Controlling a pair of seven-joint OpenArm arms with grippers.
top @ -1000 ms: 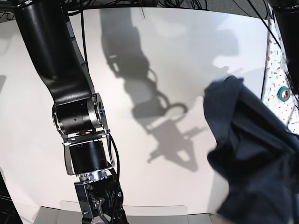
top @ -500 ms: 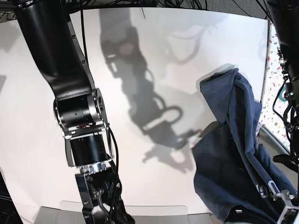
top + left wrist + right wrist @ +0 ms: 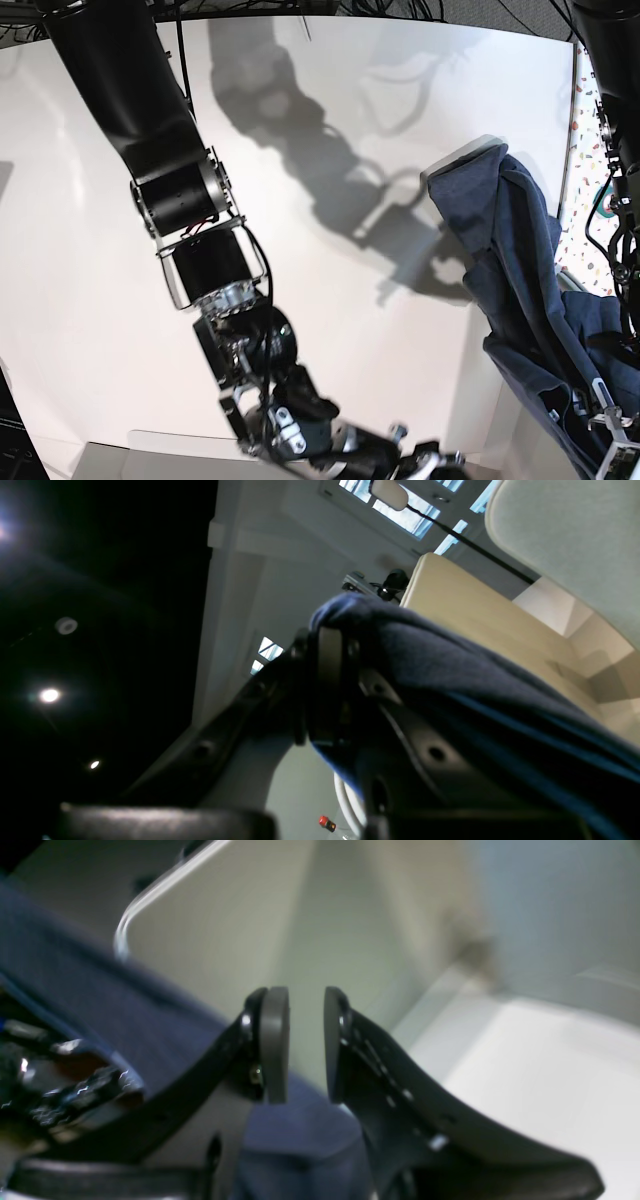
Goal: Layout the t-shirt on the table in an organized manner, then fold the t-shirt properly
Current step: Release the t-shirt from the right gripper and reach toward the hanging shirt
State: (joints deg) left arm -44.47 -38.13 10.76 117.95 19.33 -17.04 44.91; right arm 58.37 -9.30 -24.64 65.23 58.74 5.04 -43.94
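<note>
The left gripper is clamped on a bunched fold of the navy t-shirt, which hangs along the white desk edge. The right gripper is empty, pads slightly apart.

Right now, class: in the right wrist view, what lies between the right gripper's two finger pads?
Nothing is held there. The right gripper stands slightly open with an empty gap between its pads; the t-shirt shows only behind and below, in the right wrist view.
</note>
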